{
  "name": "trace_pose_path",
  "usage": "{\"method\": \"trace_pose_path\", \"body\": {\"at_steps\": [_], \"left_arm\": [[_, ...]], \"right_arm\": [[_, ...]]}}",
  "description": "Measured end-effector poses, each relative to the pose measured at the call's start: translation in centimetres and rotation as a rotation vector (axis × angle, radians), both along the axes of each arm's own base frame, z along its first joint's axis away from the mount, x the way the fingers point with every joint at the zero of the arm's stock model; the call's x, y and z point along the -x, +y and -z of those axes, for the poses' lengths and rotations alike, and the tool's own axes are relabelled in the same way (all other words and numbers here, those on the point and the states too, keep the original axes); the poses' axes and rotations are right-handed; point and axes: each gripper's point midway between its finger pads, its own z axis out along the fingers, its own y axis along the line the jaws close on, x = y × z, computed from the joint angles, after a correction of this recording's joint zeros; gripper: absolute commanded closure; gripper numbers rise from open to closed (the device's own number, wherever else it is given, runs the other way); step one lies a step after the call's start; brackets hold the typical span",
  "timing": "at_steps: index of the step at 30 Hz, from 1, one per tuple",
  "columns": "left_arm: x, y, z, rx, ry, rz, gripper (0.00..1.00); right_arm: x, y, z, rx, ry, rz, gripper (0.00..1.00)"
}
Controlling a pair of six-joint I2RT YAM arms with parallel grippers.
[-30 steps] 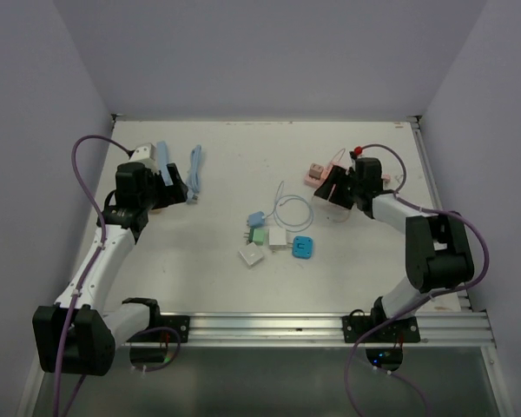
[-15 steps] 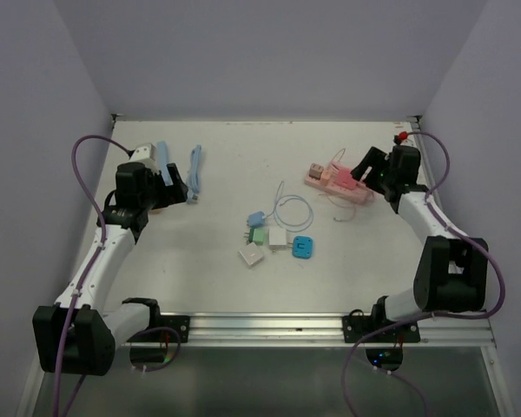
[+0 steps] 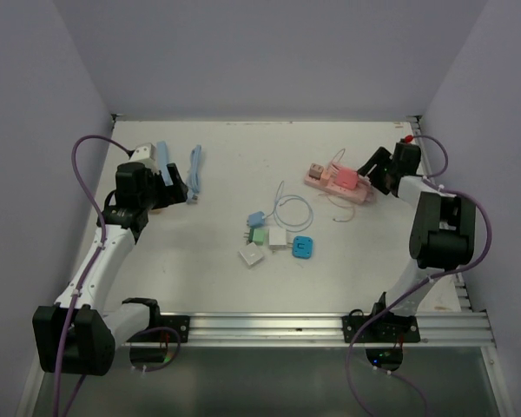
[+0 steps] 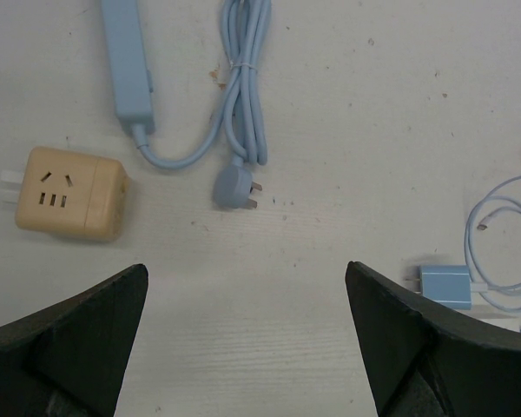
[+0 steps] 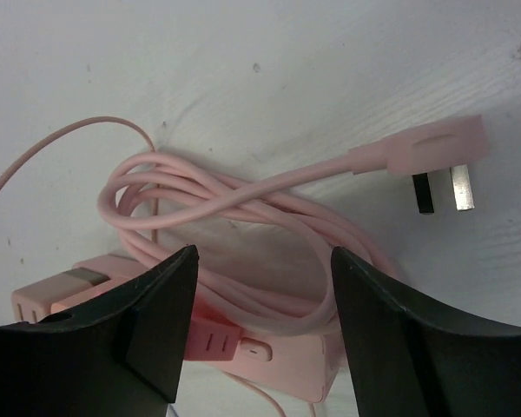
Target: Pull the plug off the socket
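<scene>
Your right gripper (image 5: 260, 261) hangs wide and empty over the pink socket strip (image 3: 340, 183) and its coiled cord (image 5: 243, 208). The plug (image 3: 315, 170), a small hard block, sits in the strip's end farthest from that gripper. It probably fits stiffly and the strip is light, so pinch the plug's flat sides, or the strip may lift too. Your left gripper (image 4: 247, 278) is also wide and empty, well apart from the strip

Lab robot bench: plain walls (image 3: 260, 52), white table (image 3: 200, 274), aluminium rail (image 3: 269, 324).
</scene>
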Motion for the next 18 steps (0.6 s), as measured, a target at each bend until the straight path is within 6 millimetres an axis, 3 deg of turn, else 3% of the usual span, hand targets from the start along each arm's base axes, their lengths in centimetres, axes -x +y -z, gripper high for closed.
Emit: {"method": "trace_pose_path", "body": {"at_steps": [2,8,13,18], "left_arm": [[0.0,0.0,0.0,0.0,0.0,0.0,0.0],[0.0,-0.1,0.0,0.004,0.0,0.006,0.0],[0.0,-0.2,0.0,0.006,0.0,0.01,0.0],[0.0,-0.2,0.0,0.007,0.0,0.01,0.0]], "right_arm": [[0.0,-0.1,1.1,-0.018,0.018,0.001,0.37],[0.6,0.5,1.7,-0.052,-0.004,-0.021,0.43],[3.2,2.0,2.0,-0.081,-0.001,-0.044,0.45],[6.0,5.0,1.8,-0.094,0.009,-0.093,0.45]]}}
